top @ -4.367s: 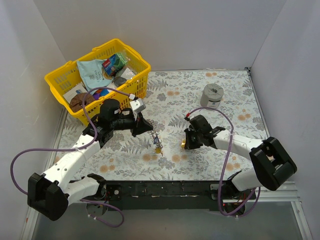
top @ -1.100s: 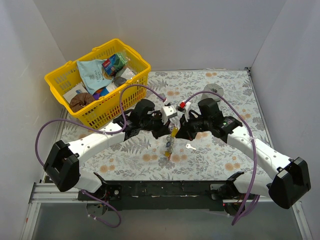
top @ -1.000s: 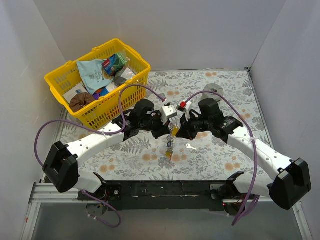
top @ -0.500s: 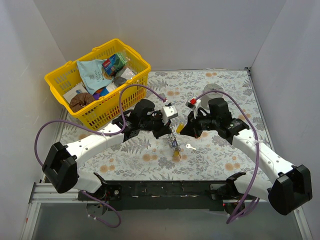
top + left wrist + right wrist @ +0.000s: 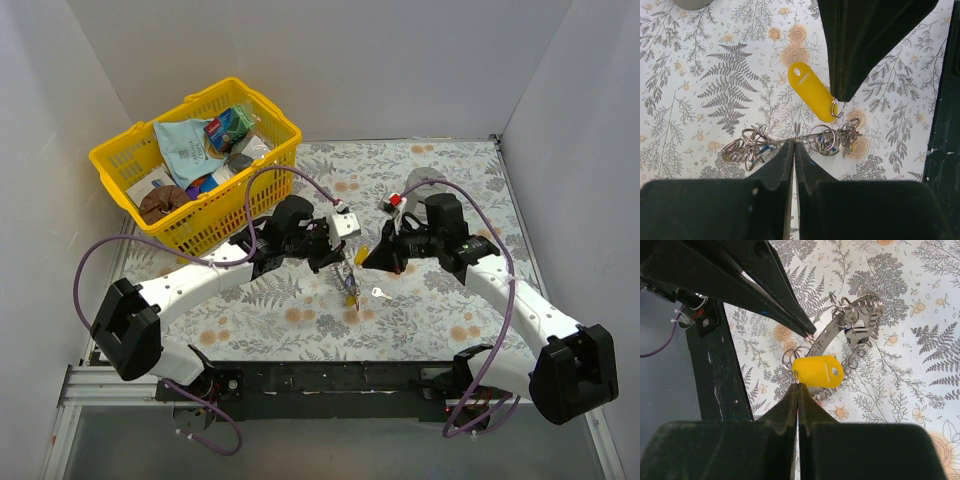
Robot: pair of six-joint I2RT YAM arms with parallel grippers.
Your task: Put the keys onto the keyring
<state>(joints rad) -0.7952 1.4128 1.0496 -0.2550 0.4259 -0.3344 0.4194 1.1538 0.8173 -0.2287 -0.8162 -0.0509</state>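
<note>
– White walls close in the floral worktop on my overhead feed. What do you need?

– Where are the arms?

– Both reach to the middle. The left tool and right tool meet almost tip to tip. The keyring hangs between them, with a yellow tag at the top of the bunch. A loose silver key lies on the cloth just right of it. A yellow basket of packets sits back left, and a grey roll shows behind the right arm.

– Left wrist?

– My left tool is clenched on a thin metal strip of the keyring, with clusters of split rings on either side of its fingers. The right tool comes in from above, pinching the small ring on the yellow tag.

– And the right wrist?

– I see the right tool clamped tight on that small ring, with the tag just beyond its tips. The left tool's dark fingers come in from the upper left onto the strip. The strip runs up and to the right, towards more rings. I cannot tell whether the bunch touches the cloth.
</note>
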